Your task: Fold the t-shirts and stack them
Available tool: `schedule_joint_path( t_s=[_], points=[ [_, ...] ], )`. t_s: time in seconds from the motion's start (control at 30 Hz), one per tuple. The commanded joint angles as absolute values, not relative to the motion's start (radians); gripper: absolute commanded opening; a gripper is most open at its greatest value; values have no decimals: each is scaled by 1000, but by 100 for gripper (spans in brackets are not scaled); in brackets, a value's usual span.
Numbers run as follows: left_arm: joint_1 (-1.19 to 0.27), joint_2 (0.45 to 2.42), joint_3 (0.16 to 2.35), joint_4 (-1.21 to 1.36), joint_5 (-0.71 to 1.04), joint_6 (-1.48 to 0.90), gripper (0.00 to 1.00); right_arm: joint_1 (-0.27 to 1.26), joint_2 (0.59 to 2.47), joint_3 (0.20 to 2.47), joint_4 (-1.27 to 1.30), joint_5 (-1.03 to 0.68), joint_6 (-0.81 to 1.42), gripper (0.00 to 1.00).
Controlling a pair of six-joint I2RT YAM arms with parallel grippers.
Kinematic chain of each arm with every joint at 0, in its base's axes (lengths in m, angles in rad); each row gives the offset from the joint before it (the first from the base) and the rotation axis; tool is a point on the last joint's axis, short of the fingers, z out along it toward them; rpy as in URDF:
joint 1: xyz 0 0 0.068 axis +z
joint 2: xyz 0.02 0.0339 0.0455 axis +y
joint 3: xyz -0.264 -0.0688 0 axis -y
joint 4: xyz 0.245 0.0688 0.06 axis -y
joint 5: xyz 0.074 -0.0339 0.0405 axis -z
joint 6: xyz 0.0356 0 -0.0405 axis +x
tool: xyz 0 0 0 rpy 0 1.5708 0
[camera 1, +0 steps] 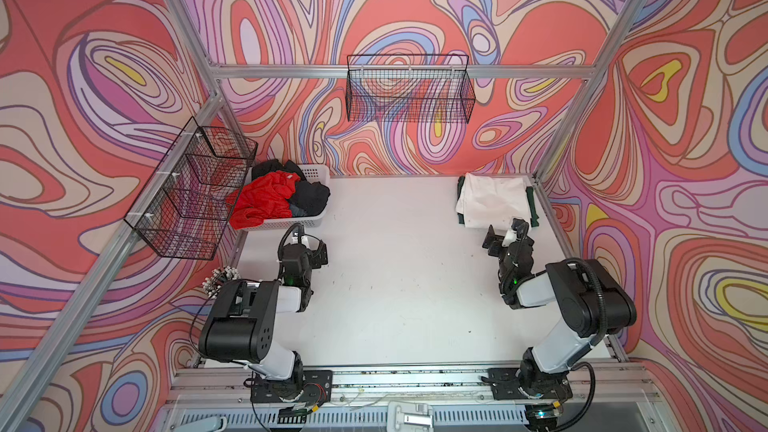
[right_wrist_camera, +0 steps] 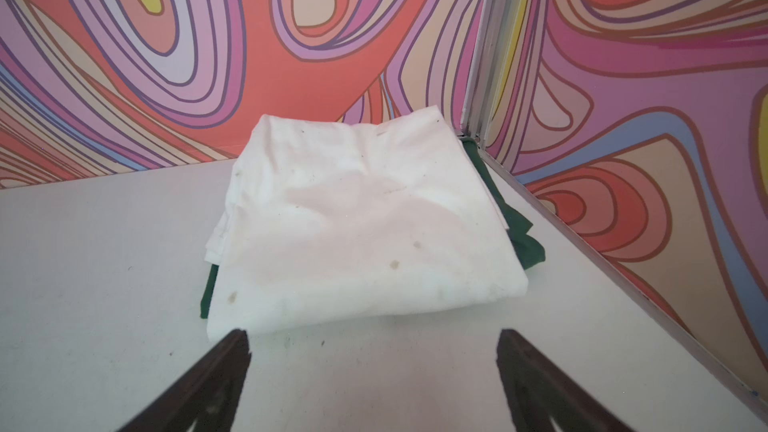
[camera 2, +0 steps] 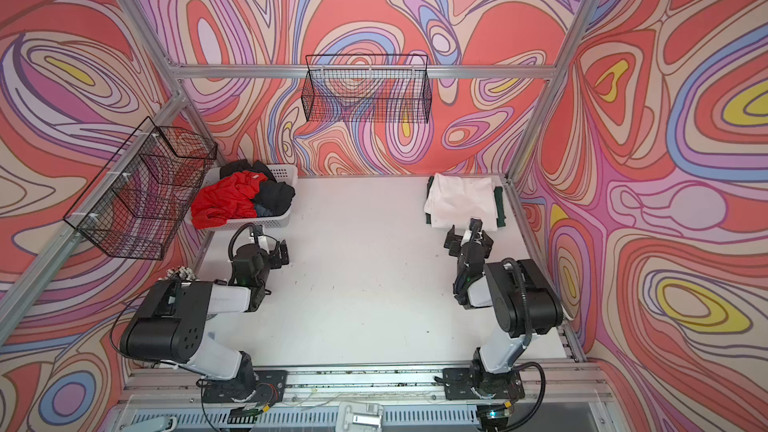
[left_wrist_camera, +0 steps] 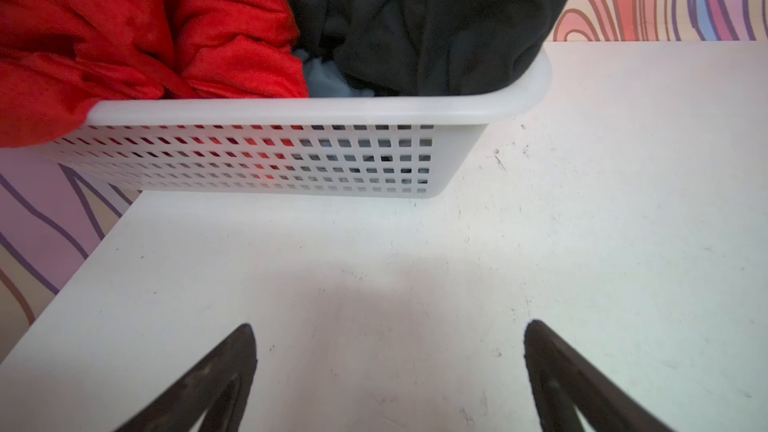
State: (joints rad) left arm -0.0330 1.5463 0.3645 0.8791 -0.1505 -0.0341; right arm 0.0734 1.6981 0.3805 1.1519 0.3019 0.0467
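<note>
white cloth on top, dark green beneath: makes two shirts done, with the white t-shirt point(right_wrist_camera: 357, 218) folded flat over the dark green t-shirt point(right_wrist_camera: 521, 238) in the far right corner of the table point(camera 1: 395, 292). leaves the rest unfolded, heaped in the white perforated basket point(left_wrist_camera: 316, 110) at the far left corner: the red t-shirt point(left_wrist_camera: 137, 35) spilling over the rim, black t-shirts point(left_wrist_camera: 424, 22) bunched beside it, a scrap of grey cloth point(left_wrist_camera: 328, 81) wedged between them, too little showing to count. puts the job at under halfway, at a guess. finds the left gripper point(left_wrist_camera: 389, 323) spread wide and holding nothing, poised just short of the basket's near side, above bare table. finds the right gripper point(right_wrist_camera: 372, 330) likewise spread wide and empty, hovering just beside the near edge of the white t-shirt, apart from it. reads as the gap between shirts: stack settled, next shirt not yet picked. calls next for a pull from the basket, probably the red one, uppermost and hanging out, then a spread on the open middle of the table before any fold.
</note>
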Motion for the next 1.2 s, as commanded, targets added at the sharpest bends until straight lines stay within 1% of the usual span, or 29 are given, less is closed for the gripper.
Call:
schedule_joint_path(
  t_s=[0.0,1.17],
  points=[
    [-35,1542,368,907,-159,-29,100,71,1709,373,1168,306,47,98],
    [-35,1543,372,905,-158,-29,100,71,1709,373,1167,307,48,98]
  ],
)
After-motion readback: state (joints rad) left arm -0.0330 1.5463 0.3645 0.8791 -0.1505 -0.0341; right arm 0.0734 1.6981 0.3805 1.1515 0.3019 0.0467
